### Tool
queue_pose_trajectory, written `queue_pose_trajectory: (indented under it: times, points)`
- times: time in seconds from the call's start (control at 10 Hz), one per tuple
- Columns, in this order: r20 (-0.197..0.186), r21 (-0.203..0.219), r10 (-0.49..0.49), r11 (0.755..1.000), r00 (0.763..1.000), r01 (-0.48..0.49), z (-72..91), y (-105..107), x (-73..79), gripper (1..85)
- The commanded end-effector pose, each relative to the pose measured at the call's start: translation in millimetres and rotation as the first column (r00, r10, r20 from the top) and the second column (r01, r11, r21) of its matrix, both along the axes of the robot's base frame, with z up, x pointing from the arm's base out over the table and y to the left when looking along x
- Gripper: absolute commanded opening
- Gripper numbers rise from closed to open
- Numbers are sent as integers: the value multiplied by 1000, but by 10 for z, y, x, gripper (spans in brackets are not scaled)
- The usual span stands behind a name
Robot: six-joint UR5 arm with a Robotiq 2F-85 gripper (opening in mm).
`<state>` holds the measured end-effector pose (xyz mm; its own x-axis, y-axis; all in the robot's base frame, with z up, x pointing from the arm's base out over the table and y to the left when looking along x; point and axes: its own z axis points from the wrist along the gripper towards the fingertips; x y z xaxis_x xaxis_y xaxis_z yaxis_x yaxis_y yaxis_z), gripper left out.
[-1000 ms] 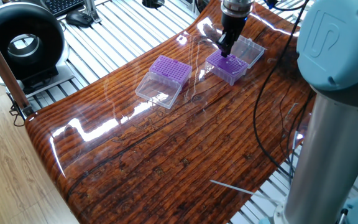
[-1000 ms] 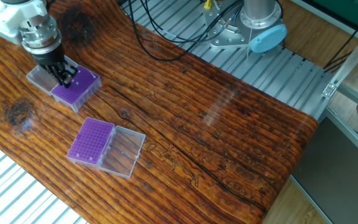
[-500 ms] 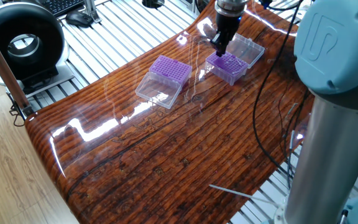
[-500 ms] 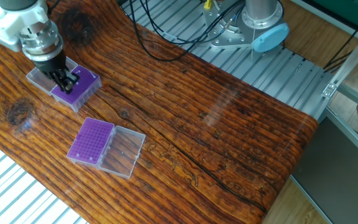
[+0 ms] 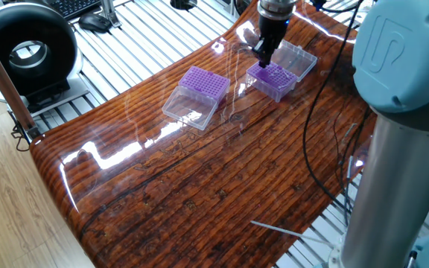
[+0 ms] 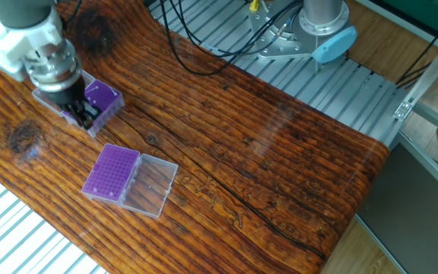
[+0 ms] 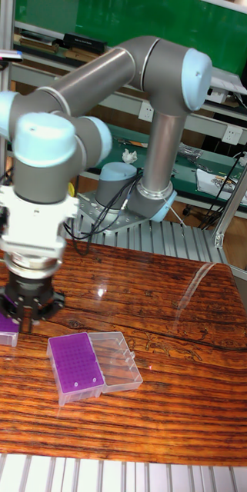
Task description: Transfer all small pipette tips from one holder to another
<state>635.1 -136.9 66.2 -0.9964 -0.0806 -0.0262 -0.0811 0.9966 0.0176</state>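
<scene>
Because both purple boxes lie lid-open for access, the end effector (image 5: 262, 56), grip state indiscernible, hangs over the 1 o'clock box (image 5: 274, 79) on the bench (image 5: 199, 179).

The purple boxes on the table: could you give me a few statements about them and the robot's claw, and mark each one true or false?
1. Two purple boxes sit on the wooden table. True.
2. Each purple box has a clear lid folded open beside it. True.
3. The gripper hangs over the box nearer the table's middle. False: it is over the box nearer the table's far end, while the other box stands alone.
4. The two boxes touch each other. False: bare wood shows between them.
5. The gripper is plainly carrying a whole purple box. False: both boxes rest on the table; whether its fingers hold a tip is too small to tell.
</scene>
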Motion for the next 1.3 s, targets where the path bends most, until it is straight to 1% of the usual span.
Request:
queue_pose_trajectory:
  times: [0.0, 0.2, 0.3, 0.4, 0.6, 0.8, 0.9, 1.0, 1.1, 1.2]
  points:
    - [12, 15, -36, 999, 999, 36, 62, 419, 283, 203]
    - [35, 16, -12, 1000, 999, 12, 65, 624, 451, 203]
    - [41, 25, -11, 1000, 999, 10, 56, 724, 509, 203]
    - [49, 22, -10, 1000, 999, 9, 46, 782, 559, 203]
    - [58, 33, -12, 999, 998, 10, 2, 936, 602, 217]
    - [60, 33, 5, 999, 998, -7, -34, 978, 619, 230]
    - [61, 32, 27, 999, 998, -29, -71, 1008, 635, 263]
    - [71, 41, 33, 999, 997, -35, -104, 1070, 667, 293]
    - [73, 46, 35, 998, 997, -38, -134, 1112, 678, 293]
    - [72, 41, 43, 998, 996, -46, -165, 1102, 699, 293]
